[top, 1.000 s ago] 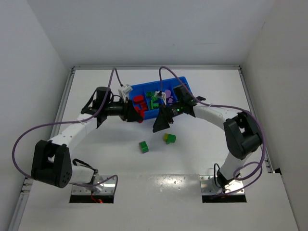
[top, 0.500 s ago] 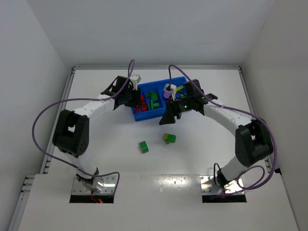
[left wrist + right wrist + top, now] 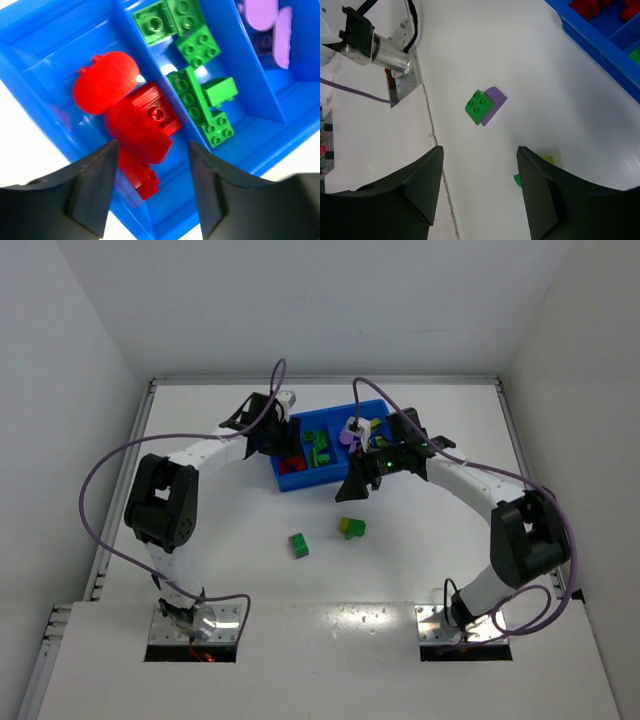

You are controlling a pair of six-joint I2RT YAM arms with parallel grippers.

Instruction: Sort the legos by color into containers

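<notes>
The blue tray (image 3: pixel 300 483) holds red bricks (image 3: pixel 135 115) in its left compartment, green bricks (image 3: pixel 197 85) in the one beside it and purple pieces (image 3: pixel 265 20) further right. My left gripper (image 3: pixel 152 195) is open and empty just above the red compartment, and it also shows in the top view (image 3: pixel 283 442). My right gripper (image 3: pixel 480 195) is open and empty above the table in front of the tray (image 3: pixel 592 42). A green-and-purple brick (image 3: pixel 484 106) lies ahead of it. A yellow-and-green brick (image 3: pixel 351 528) is partly hidden behind my right finger (image 3: pixel 545 200).
The green brick (image 3: pixel 298 545) and the yellow-and-green one lie on the white table between the arms' bases. The left arm's base mount (image 3: pixel 375 45) and a purple cable show in the right wrist view. White walls close in the table on three sides.
My left gripper has swung from the tray's front edge to over the red compartment. My right gripper has shifted a little right and back along the tray's front.
</notes>
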